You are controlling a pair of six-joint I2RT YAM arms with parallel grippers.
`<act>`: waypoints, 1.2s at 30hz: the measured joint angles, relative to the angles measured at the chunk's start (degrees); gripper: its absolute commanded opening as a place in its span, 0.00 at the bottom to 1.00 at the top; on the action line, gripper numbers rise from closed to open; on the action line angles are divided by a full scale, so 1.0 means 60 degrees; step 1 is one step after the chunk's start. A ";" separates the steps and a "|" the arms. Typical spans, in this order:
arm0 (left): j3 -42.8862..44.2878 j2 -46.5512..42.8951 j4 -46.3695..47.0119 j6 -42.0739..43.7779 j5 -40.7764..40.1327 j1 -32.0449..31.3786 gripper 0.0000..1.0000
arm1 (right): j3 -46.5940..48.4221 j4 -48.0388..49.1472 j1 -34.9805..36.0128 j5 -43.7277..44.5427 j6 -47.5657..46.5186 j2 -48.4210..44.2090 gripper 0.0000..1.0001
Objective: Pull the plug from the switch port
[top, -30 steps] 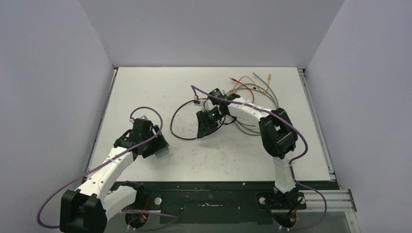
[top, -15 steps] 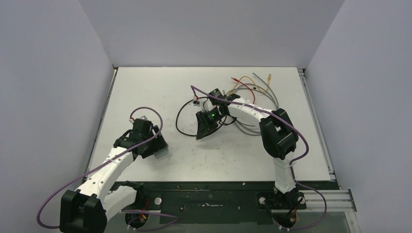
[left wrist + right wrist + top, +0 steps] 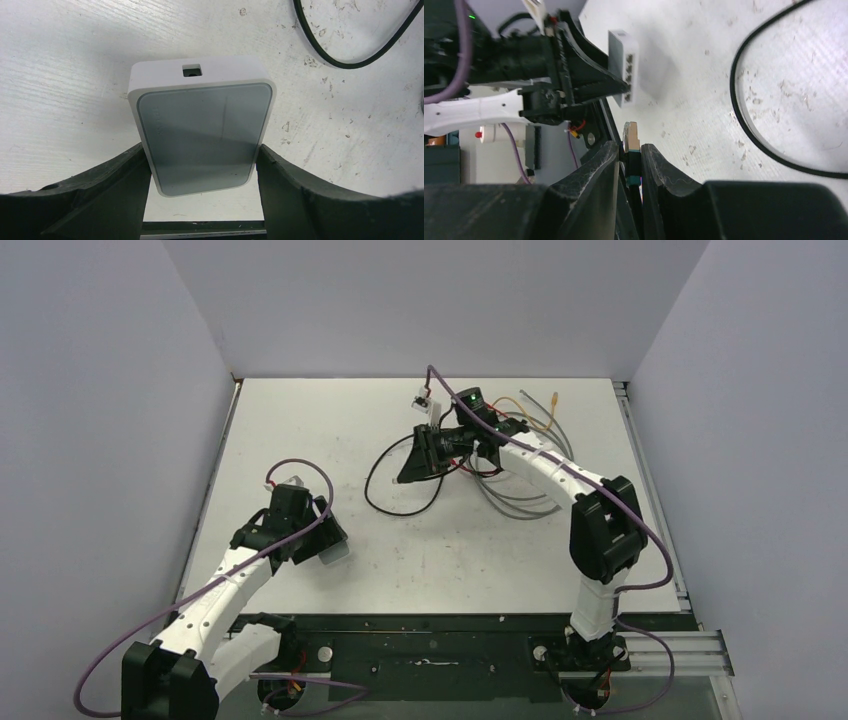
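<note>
Roughly at 8 o'clock on the surface [image 3: 330, 420], near its left and front edges, the left pincer [image 3: 201, 150] clamps the switch [image 3: 200, 130] by two opposite sides. Open surface runs from there toward the middle, where a loop of black cable [image 3: 732, 92] lies. Loose wires [image 3: 515, 502] crowd the 1 to 3 o'clock part.

The switch is a flat box with a white rim, rounded corners and a glossy grey-blue top. From the left wrist its long axis runs 6 to 12 o'clock, with a single small socket on the far end. From the right wrist a row of ports shows along one edge.

Near 12 o'clock of centre, the right pincer [image 3: 630, 148] is narrowed on the plug [image 3: 631, 134], well apart from the switch.
</note>
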 measured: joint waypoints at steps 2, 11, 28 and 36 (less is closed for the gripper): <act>0.0000 0.0000 0.0007 -0.0004 0.0011 0.0000 0.00 | -0.0044 0.0634 -0.0168 -0.0222 0.0506 -0.0251 0.05; 0.0000 0.0004 0.0022 -0.0004 0.0066 0.0000 0.00 | -0.0186 0.2761 -0.0612 -0.0535 0.2259 -0.0554 0.05; 0.0000 0.0051 0.0102 0.0000 0.0066 0.0000 0.00 | 0.2987 0.3399 -0.1060 0.0339 0.2925 0.0226 0.05; 0.0000 0.0047 0.0102 -0.0004 0.0066 0.0000 0.00 | 0.3694 0.3311 -0.1836 0.0820 0.2539 0.0954 0.05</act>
